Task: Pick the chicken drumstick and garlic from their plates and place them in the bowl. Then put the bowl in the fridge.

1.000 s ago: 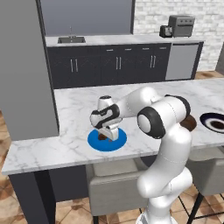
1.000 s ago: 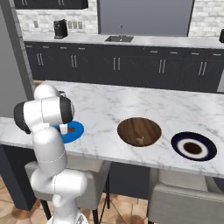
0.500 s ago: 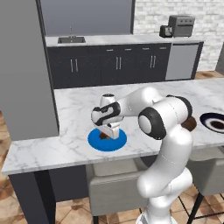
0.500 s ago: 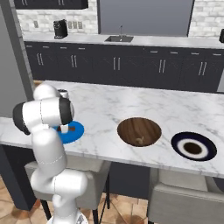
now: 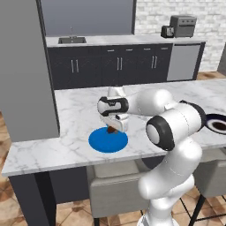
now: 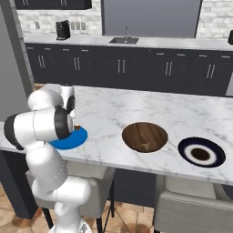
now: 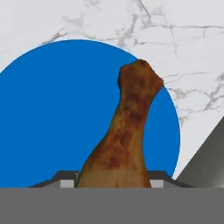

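Marble counter (image 5: pixel 70 110), chicken drumstick (image 7: pixel 124 135) between gripper (image 7: pixel 111 177) fingers

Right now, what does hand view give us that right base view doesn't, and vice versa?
Hand view alone: the chicken drumstick close up, thick end down between the gripper fingertips, thin end pointing away over the plate.

Right base view alone: the wooden bowl with a small pale item inside, the navy plate, and the sink wall behind.

Both: the blue plate on the marble counter.
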